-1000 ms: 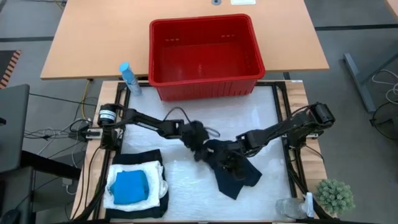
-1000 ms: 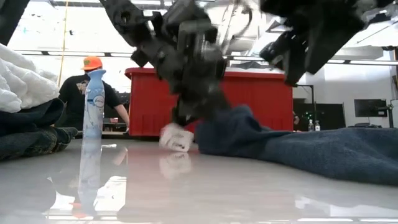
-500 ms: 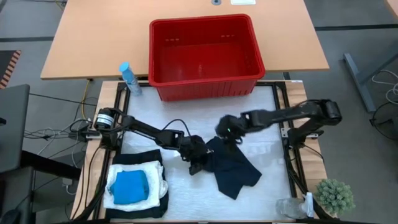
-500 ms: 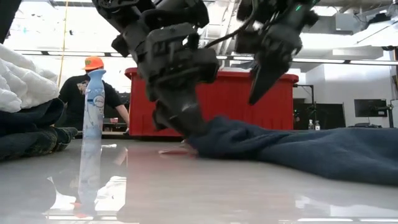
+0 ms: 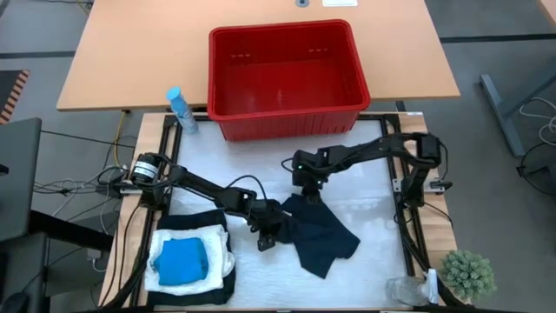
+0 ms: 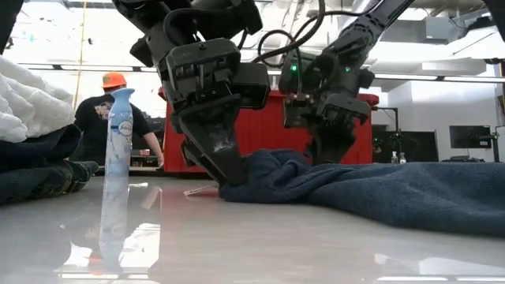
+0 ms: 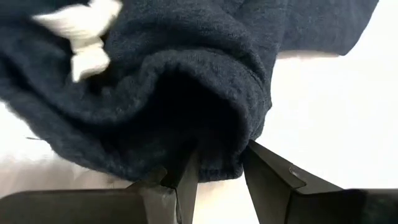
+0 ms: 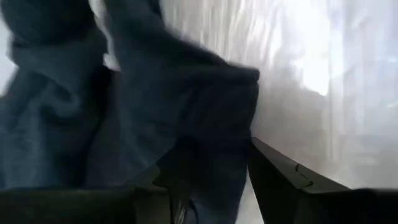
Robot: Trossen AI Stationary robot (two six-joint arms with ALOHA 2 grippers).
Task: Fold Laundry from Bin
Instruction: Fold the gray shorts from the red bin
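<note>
Since a second ago, the right pincer [image 5: 301, 181] has swung toward the bin [image 5: 287, 122], gripping the dark garment's [image 5: 321, 239] far edge. Left pincer [image 5: 268, 233] clamps its near hem on the bench [image 5: 373, 174]; folds hide both sets of fingertips.

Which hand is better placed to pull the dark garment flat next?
Probably the left hand: its fingers are shut on the edge of the dark garment at table level. The right hand also pinches the garment, at its edge nearer the bin.
</note>
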